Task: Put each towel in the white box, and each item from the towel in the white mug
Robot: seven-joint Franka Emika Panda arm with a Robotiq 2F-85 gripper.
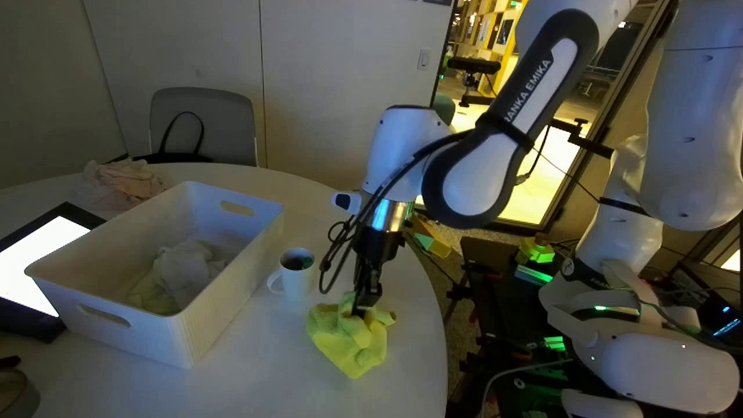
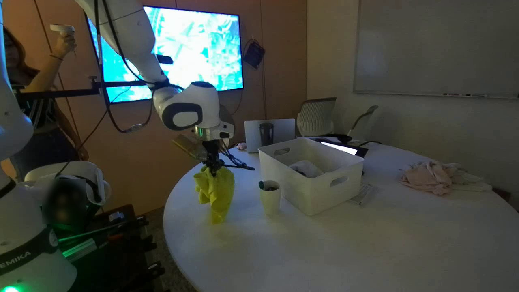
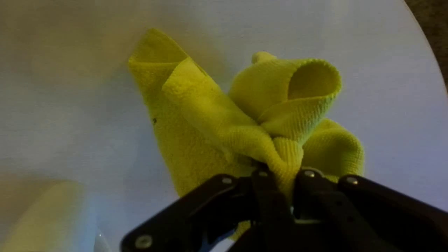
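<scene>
Gripper, pointing down from the bent arm, pinches the yellow towel.

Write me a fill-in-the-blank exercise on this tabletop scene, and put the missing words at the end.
1. The Robotiq ____ is shut on a yellow-green towel.
2. The white mug stands ____ that towel and the white box.
3. In both exterior views, the box shows ____ hand-holes.
4. In an exterior view, a gray ____ stands beyond the table.

Missing words: gripper; between; two; chair.
</scene>
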